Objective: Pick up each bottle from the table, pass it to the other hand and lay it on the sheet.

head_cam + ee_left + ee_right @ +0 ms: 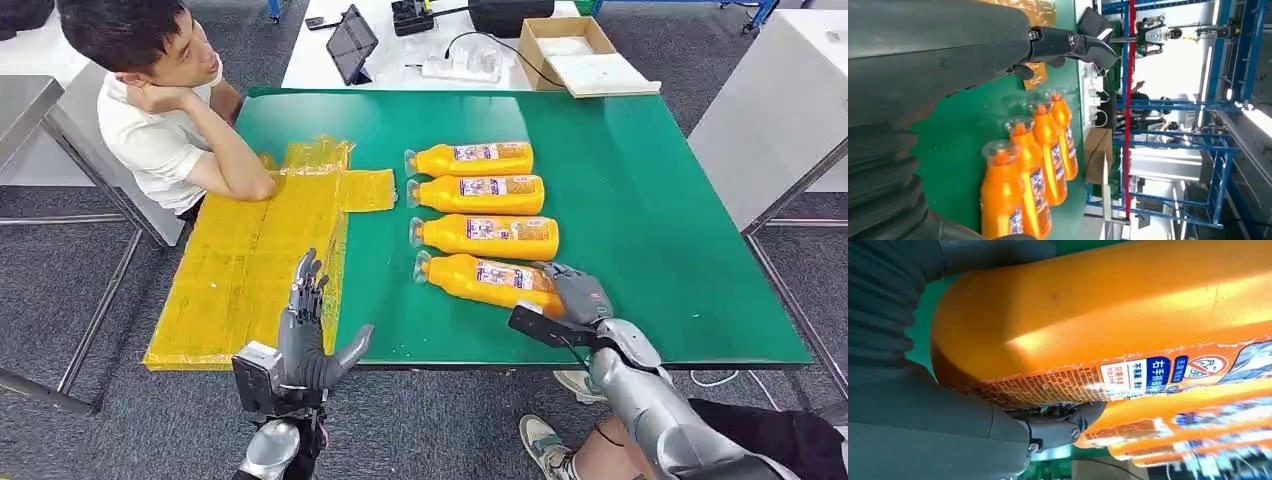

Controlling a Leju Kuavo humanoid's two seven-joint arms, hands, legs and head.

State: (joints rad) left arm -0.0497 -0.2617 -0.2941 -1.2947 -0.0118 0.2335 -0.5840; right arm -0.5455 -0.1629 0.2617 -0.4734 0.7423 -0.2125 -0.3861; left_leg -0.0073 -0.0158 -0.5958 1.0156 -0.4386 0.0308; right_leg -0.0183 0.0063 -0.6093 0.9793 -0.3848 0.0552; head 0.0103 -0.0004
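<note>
The right hand (577, 293) wraps the base end of the nearest orange plastic bottle (487, 281), which lies on its side on the green worktop (650, 220). Three more orange bottles (487, 236) lie in a row just beyond it, all capped ends toward the crinkled yellow sheet (250, 260). The left hand (305, 335) hovers released, fingers spread, over that sheet's near edge, well apart from the bottles.

4 bottles (489, 220) lie side by side on the table (650, 200), right of the sheet (250, 260).
</note>
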